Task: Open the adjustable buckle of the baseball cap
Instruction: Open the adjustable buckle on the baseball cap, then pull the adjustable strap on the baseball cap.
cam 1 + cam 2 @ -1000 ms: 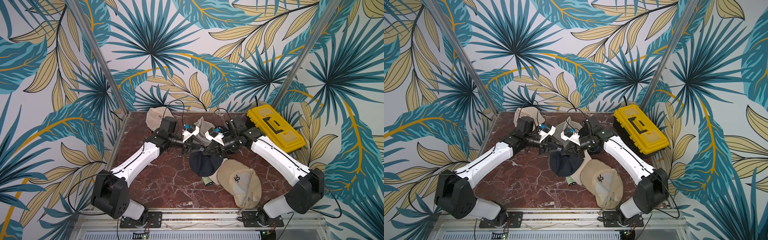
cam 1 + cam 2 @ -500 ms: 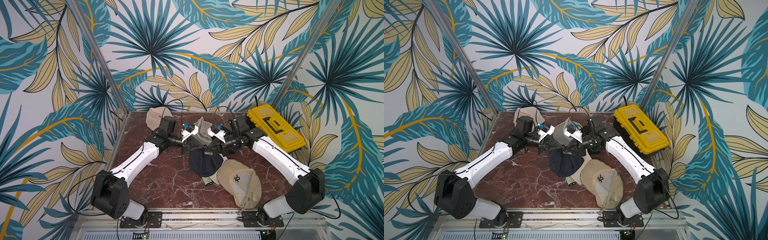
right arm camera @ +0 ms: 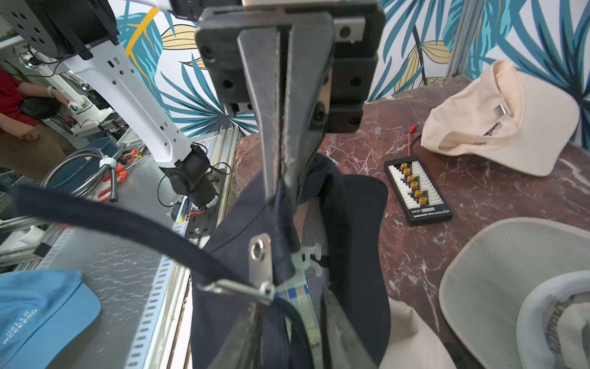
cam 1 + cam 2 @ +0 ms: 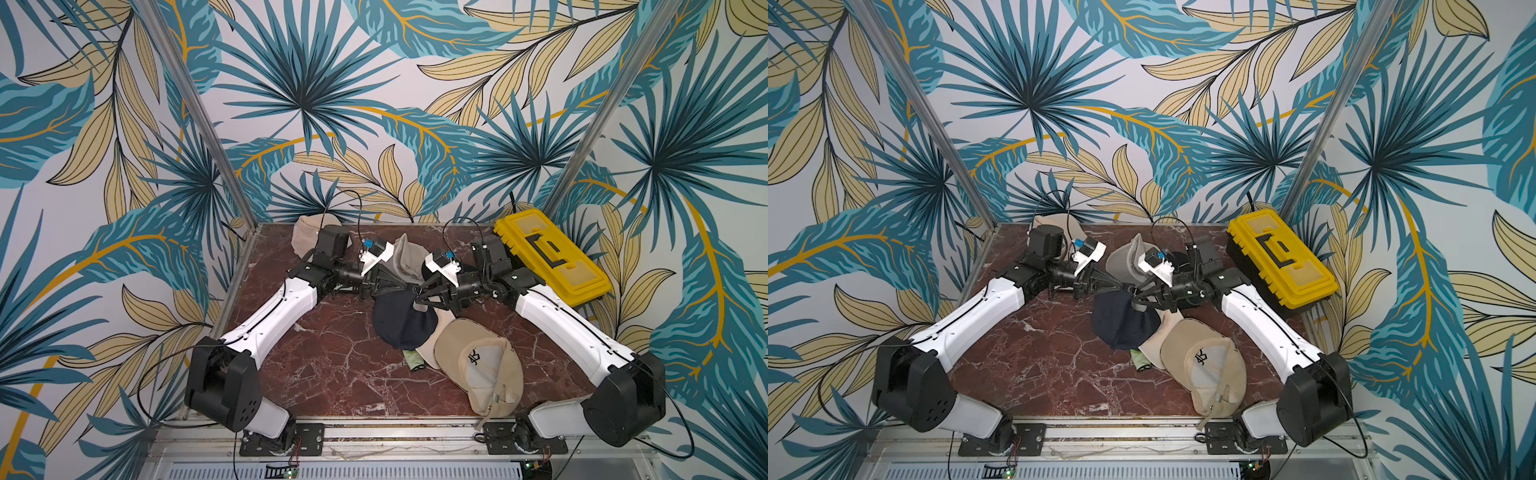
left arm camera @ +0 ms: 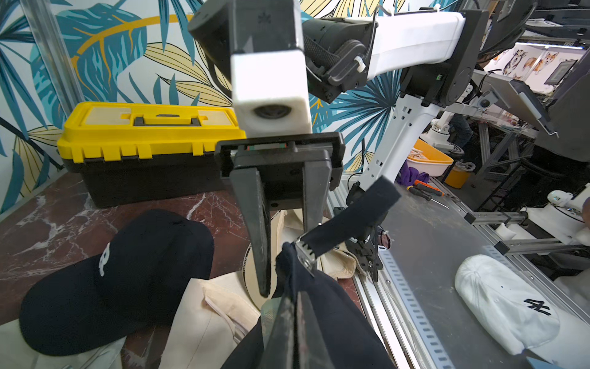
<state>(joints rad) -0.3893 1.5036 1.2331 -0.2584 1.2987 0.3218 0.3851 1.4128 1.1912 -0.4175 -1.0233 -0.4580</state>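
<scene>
Left gripper [image 3: 281, 191] is clamped shut on the navy cap [image 3: 348, 207] just beside its metal buckle [image 3: 260, 255]; right gripper [image 4: 417, 298] is closing at the buckle; the strap [image 3: 111, 217] is threaded through it.

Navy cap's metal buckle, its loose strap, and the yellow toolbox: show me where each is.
metal buckle [image 3: 261, 268]: right wrist view, its flat plate below the hole
loose strap [image 5: 351, 217]: left wrist view, middle of the navy band
yellow toolbox [image 4: 557, 266]: in a top view, lid beside the handle
</scene>
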